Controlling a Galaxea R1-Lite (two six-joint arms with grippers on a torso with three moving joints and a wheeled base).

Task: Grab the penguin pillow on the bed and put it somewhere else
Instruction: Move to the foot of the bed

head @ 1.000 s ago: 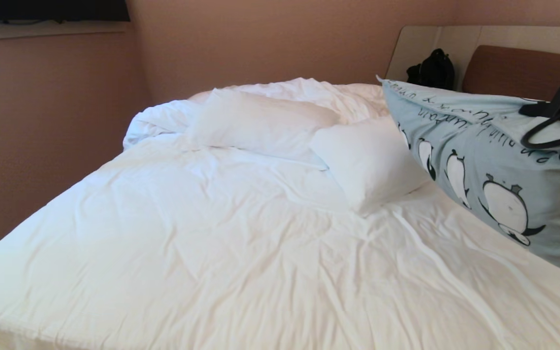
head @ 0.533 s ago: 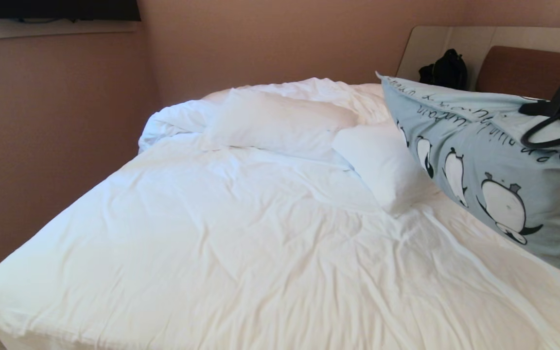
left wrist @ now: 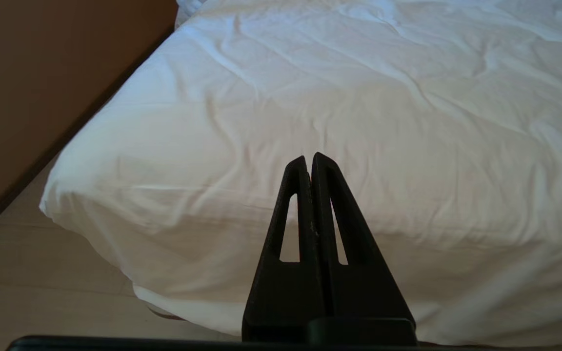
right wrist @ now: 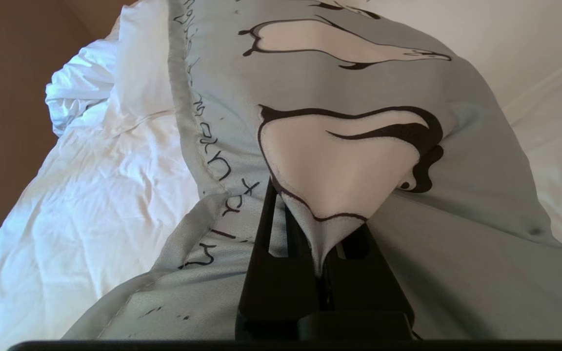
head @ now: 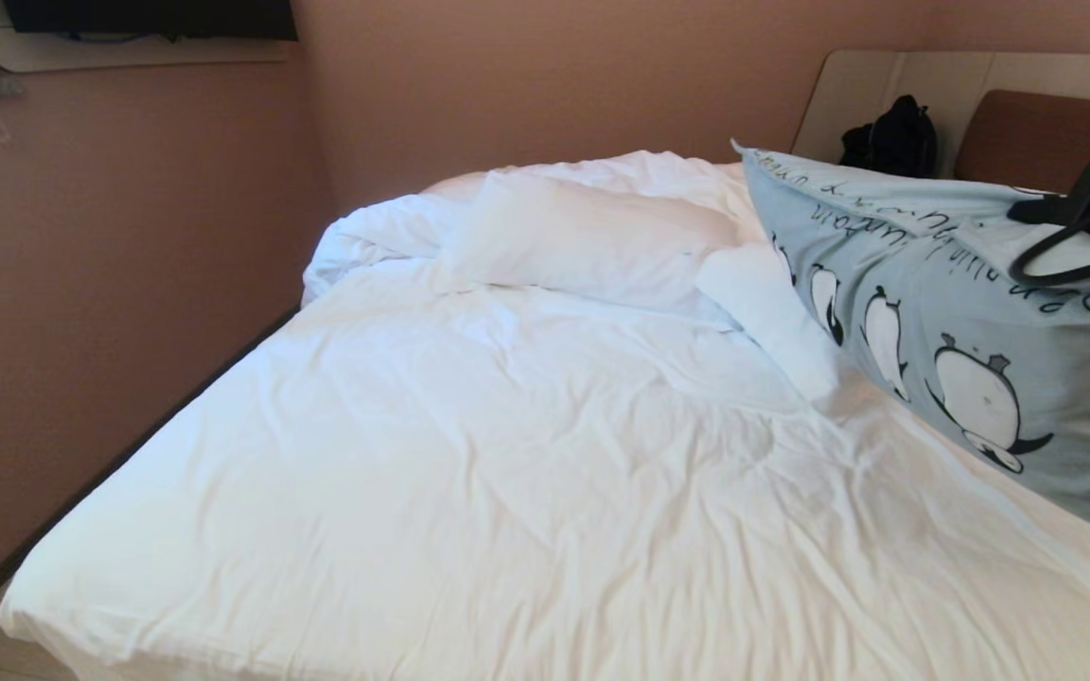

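Two white pillows (head: 602,241), a black bag (head: 890,137) (by the headboard), pink wall (head: 554,76).

Dark handwritten lettering runs along the penguin pillow (head: 933,312), too cursive to read.

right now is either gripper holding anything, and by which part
The right gripper is shut on the penguin pillow, pinching a fold of its blue printed cover near the seamed edge. The left gripper is shut and holds nothing, in front of the bed.
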